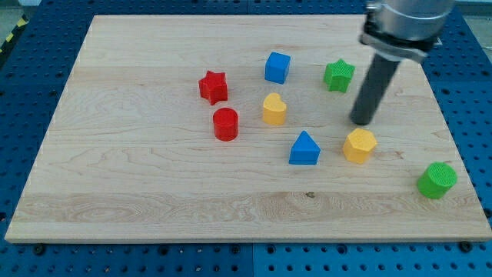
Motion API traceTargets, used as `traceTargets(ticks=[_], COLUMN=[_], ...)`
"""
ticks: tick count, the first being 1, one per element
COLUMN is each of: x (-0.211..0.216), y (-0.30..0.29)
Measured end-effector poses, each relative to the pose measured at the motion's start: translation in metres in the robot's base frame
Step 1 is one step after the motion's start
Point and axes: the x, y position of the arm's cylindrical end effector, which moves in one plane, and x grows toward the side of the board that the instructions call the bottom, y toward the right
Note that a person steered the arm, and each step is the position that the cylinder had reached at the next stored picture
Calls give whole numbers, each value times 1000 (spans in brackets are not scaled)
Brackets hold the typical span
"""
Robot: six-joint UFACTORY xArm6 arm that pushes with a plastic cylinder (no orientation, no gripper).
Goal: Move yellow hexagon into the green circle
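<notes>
The yellow hexagon (359, 145) lies on the wooden board at the view's right of centre. The green circle (437, 180), a green cylinder block, stands near the board's right edge, lower right of the hexagon. My tip (361, 121) rests on the board just above the hexagon, very close to its top edge; I cannot tell whether they touch. The dark rod rises up to the arm at the view's top right.
A green star (338, 75) lies up-left of my tip. A blue cube (277, 67), a yellow heart-like block (274, 109), a blue house-shaped block (304, 148), a red star (214, 87) and a red cylinder (225, 123) lie further left. The board's right edge (461, 154) is near.
</notes>
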Motion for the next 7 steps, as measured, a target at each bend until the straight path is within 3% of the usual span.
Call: traceTargets(ticks=[1, 2, 7], x=[13, 33, 95], y=[-41, -46, 44])
